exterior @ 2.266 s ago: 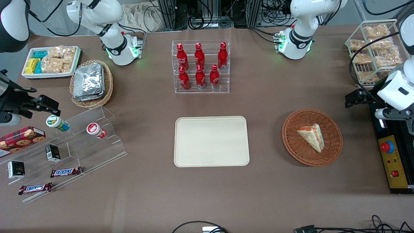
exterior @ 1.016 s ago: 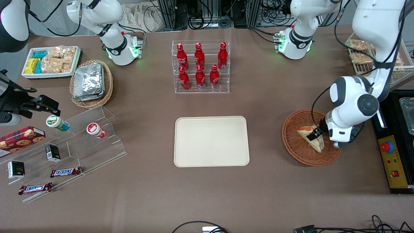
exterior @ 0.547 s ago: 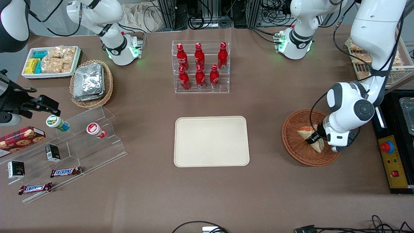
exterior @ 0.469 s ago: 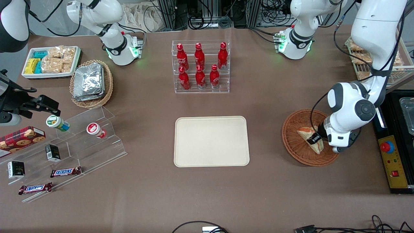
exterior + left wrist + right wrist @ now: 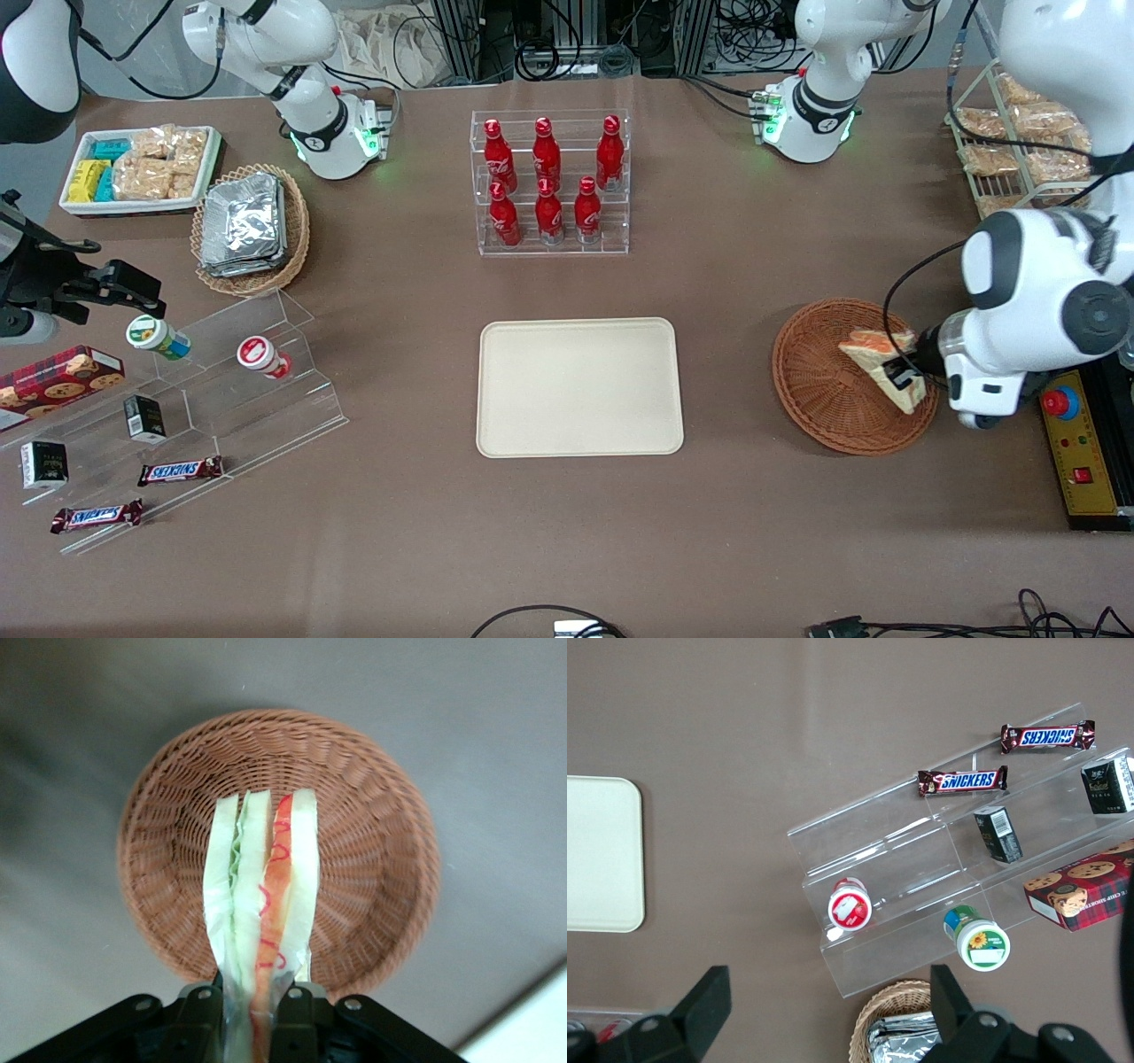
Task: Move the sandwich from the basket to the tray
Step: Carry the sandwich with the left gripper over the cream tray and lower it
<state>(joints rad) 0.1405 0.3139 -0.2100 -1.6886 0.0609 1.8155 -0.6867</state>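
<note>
The sandwich [image 5: 877,359], a pale bread wedge with orange-red and green filling, hangs in my left gripper [image 5: 905,379], which is shut on it. It is lifted above the reddish-brown wicker basket [image 5: 824,399], over the basket's part nearest the working arm. In the left wrist view the sandwich [image 5: 261,877] is pinched between the black fingers [image 5: 297,1019] at its narrow end, with the empty basket [image 5: 372,815] below it. The cream tray [image 5: 580,387] lies flat at the table's middle, with nothing on it, and its corner shows in the right wrist view [image 5: 602,855].
A clear rack of red bottles [image 5: 549,182] stands farther from the front camera than the tray. A wire rack of snack packs [image 5: 1019,146] and a yellow control box [image 5: 1076,447] sit at the working arm's end. A clear stepped stand [image 5: 221,390] with snacks lies toward the parked arm's end.
The gripper has risen out of the basket with the sandwich in it and shifted toward the working arm's end of the table. The sandwich no longer rests in the basket.
</note>
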